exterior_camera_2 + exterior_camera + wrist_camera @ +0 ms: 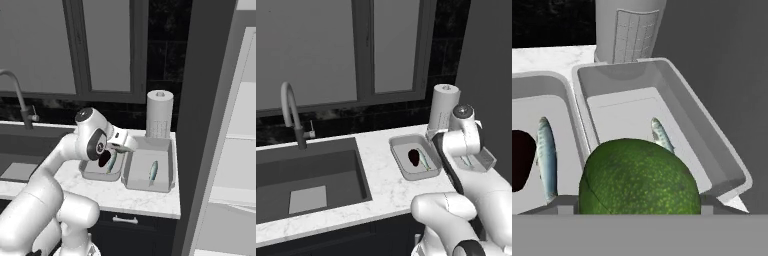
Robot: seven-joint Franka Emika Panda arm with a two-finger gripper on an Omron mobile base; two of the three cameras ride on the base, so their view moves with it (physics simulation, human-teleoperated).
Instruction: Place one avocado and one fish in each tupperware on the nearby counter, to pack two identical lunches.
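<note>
Fingers hidden behind a green avocado (639, 177) — whether they clamp it, I cannot tell — above the right tupperware (709, 135), which holds one fish (661, 135).

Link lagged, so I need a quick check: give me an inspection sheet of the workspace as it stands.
Surface: white marble counter, sink at its left.
Job's things: left tupperware holds a dark avocado and a fish; right tupperware holds one fish; green avocado in the tool, over the right tupperware.
Clutter: paper towel roll behind the tupperwares.
Grippers: tool shut on the green avocado.
Cables: nothing seen.
Surroundings: faucet, window, dark wall.
</note>
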